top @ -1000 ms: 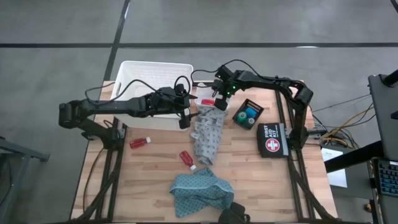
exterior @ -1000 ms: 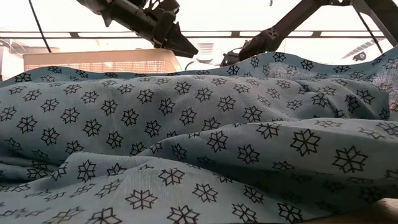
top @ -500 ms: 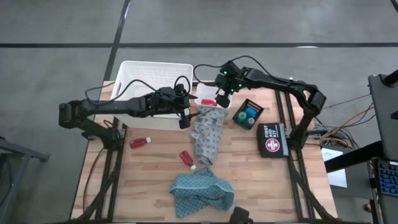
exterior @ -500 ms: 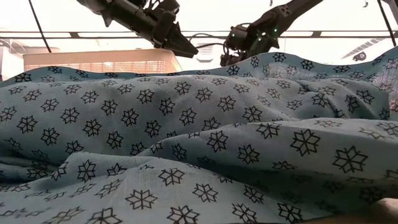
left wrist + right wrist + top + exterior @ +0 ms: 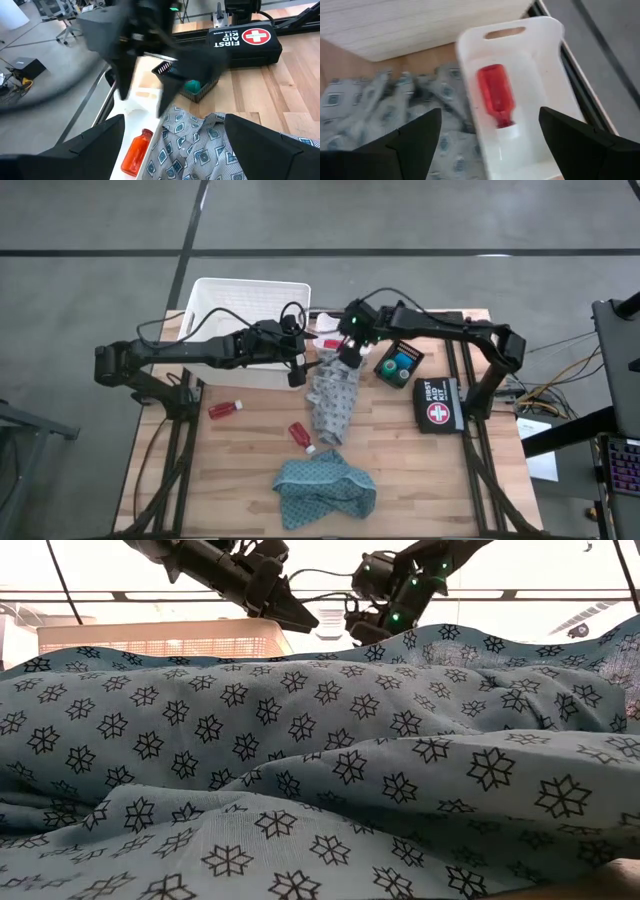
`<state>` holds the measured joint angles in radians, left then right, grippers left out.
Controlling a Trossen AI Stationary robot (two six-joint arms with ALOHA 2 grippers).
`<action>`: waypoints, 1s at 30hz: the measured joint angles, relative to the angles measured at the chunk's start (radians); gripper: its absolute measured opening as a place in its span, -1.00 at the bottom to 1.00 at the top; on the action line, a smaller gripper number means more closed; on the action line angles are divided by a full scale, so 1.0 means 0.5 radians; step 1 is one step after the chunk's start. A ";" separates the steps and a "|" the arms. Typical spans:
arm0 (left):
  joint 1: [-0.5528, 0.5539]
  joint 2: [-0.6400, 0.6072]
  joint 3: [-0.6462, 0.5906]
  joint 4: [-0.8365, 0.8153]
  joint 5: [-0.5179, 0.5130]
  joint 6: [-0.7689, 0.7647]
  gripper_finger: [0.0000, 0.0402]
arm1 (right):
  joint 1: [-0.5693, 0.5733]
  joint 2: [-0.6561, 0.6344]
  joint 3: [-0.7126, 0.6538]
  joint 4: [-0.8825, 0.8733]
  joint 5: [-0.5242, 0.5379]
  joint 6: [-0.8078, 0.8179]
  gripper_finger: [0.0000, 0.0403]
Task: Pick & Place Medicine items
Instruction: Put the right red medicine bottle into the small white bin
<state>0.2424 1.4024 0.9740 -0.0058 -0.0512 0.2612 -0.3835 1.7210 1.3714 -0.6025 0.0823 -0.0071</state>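
Wooden desk [image 5: 395,470], two dark arms reaching in toward its far middle. White slatted basket [image 5: 222,302] at the far left corner. Teal patterned cloth [image 5: 325,488] bunched at the near edge; grey patterned cloth [image 5: 334,402] lying mid-desk. Black first-aid pouch [image 5: 438,405] to the right.

Left end effector [image 5: 297,370] hangs beside the basket's near right corner, fingers spread, nothing between them.

Right end effector [image 5: 348,358] sits over the far end of the grey cloth, fingers spread wide, empty. Just ahead of it, a small white tray [image 5: 520,70] holds one red bottle [image 5: 496,94] lying on its side, white cap toward the end effector.

Second red bottle [image 5: 224,409] lies on the desk, left side. Third red bottle [image 5: 301,436] beside the grey cloth's near end.

Blue container [image 5: 387,365] and green container [image 5: 403,363] side by side in a small dark tray [image 5: 399,352], far side of the pouch.
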 joint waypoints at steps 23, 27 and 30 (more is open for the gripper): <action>-0.001 -0.001 0.000 -0.023 0.001 -0.001 0.73 | 0.726 -0.466 -0.713 0.747 0.624 0.497 0.63; -0.001 -0.001 0.000 -0.026 0.001 -0.001 0.73 | 0.889 -0.480 -0.802 0.988 0.859 0.568 0.63; -0.001 -0.001 0.000 -0.026 0.001 -0.002 0.73 | 0.989 -0.466 -0.830 1.053 0.888 0.602 0.63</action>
<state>0.2420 1.4017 0.9741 -0.0189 -0.0509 0.2604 0.1112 1.4879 0.9566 -0.0761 0.5265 0.2939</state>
